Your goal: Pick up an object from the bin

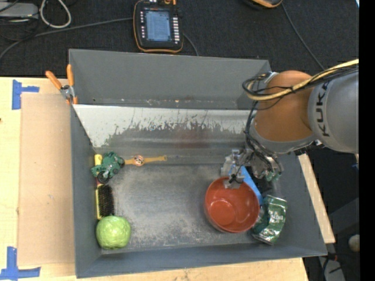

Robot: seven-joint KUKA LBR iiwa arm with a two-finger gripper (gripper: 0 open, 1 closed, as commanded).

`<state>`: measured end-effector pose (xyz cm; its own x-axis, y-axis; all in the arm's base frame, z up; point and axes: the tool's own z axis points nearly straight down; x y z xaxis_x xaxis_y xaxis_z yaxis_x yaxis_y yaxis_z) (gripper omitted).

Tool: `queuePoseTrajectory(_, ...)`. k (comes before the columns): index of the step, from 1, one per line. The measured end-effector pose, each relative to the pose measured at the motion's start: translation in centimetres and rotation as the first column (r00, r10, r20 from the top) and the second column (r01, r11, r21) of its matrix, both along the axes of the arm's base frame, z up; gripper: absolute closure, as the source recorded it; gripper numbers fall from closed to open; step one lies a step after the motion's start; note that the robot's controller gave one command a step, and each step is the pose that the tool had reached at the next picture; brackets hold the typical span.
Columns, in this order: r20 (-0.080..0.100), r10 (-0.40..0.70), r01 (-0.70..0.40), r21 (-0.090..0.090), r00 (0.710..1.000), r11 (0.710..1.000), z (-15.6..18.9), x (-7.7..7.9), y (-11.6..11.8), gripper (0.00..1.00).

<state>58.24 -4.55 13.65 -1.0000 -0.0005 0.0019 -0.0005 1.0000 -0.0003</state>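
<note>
Red bowl (pixel 232 206), round, smooth, upright, at 4 o'clock in the grey metal bin (pixel 164 92). Gripper (pixel 235 177) at its 12 o'clock rim; spread or closed cannot be told. Grey arm (pixel 343 127) lettered "KUK"; crinkled green foil packet (pixel 270 218) touching at 4 o'clock.

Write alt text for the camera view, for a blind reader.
The gripper is at the far rim of a red bowl in the right part of the grey bin, with a crumpled green packet beside the bowl. Along the left wall lie a green ball, a black brush and a green toy.
</note>
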Motion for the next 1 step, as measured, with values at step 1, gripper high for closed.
queuePoseTrajectory(1,0.006,0.032,-0.032,0.000,0.999,0.999,7.25,1.30,0.35,1.00)
